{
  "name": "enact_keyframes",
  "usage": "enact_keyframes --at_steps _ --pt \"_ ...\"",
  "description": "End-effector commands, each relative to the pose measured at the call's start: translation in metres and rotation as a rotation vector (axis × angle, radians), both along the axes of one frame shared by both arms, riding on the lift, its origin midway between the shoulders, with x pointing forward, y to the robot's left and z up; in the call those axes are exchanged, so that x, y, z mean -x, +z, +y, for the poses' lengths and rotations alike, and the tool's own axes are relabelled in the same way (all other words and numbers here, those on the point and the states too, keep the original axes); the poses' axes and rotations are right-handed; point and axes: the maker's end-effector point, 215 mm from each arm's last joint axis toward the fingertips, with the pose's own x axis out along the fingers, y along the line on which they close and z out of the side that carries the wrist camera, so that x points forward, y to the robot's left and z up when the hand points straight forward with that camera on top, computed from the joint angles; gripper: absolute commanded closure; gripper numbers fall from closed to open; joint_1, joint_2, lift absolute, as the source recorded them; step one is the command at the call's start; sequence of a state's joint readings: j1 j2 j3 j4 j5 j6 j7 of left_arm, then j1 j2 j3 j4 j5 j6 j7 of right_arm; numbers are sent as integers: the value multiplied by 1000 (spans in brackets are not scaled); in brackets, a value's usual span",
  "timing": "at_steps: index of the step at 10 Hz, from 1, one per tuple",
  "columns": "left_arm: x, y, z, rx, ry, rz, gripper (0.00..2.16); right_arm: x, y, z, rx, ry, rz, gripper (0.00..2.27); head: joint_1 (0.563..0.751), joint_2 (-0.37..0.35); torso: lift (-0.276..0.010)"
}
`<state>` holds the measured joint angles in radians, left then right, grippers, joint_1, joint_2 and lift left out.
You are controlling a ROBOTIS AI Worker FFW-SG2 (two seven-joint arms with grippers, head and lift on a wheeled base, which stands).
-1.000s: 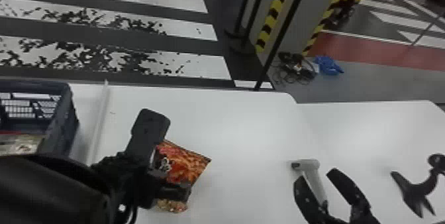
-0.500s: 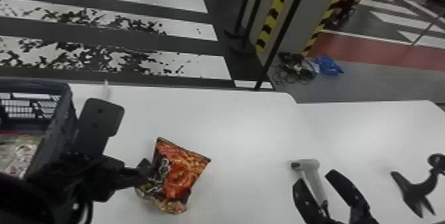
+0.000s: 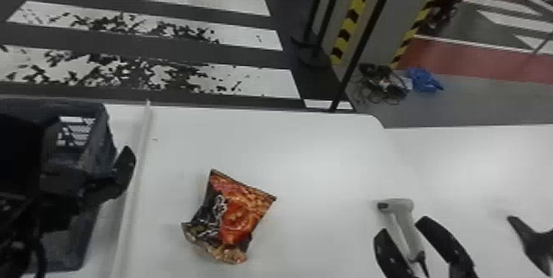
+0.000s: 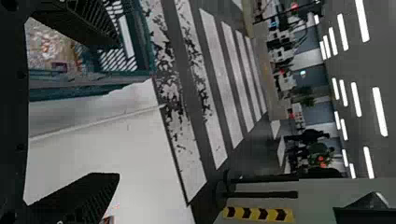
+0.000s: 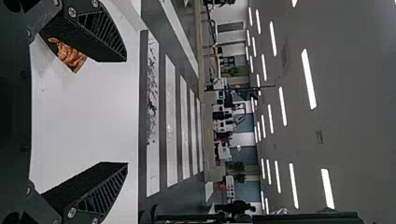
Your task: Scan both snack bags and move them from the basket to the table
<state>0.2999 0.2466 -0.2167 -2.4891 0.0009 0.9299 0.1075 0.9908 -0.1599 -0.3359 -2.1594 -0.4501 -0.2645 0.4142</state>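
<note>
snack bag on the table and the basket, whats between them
In the head view, a thin pale strip lies between the snack bag and the basket; the left gripper has one finger over that stretch too.

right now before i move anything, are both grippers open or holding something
Left gripper: open, holding nothing, at the basket.
Right gripper: open, holding nothing, near the scanner.

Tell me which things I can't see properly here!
- Dark blue plastic basket, head view: its inside is mostly behind the black left arm.
- Shiny crinkly packaging in the basket, left wrist view: partly behind a black ridged finger, so I can't count bags.
- Orange-and-black snack bag, right wrist view: partly behind another finger.
- Black curved thing, head view: cut off by the right edge.
</note>
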Motion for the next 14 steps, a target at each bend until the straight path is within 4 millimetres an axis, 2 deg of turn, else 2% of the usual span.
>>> enact_keyframes --at_steps 1,4,6,8,9,10,11,12,13,14 --pt "9 4 35 33 28 -33 9 0 -4 6 0 8 10 134 695 -235 -98" --pt "33 10 81 137 36 -86 9 -7 -4 33 -22 73 22 134 695 -136 -98" --pt "50 8 94 255 21 -90 9 -17 -16 53 -45 107 93 134 695 -63 -98" --pt "72 -17 95 269 28 -40 9 -30 -39 60 -82 116 186 134 695 -16 -98" --pt "85 -24 98 243 40 -40 9 -35 -47 64 -106 117 229 134 695 -4 -98" --pt "94 -16 99 234 40 -82 9 -42 -55 66 -132 113 272 134 695 9 -98" --pt "97 -11 97 238 36 -106 9 -50 -54 65 -144 110 280 134 695 17 -98" --pt "103 -22 98 228 41 -82 9 -60 -56 73 -157 123 306 137 695 18 -98" --pt "105 -24 89 241 26 -94 9 -64 -49 79 -158 132 301 157 695 21 -98" --pt "108 -35 78 237 14 -82 9 -65 -51 87 -169 149 329 323 695 27 -98"
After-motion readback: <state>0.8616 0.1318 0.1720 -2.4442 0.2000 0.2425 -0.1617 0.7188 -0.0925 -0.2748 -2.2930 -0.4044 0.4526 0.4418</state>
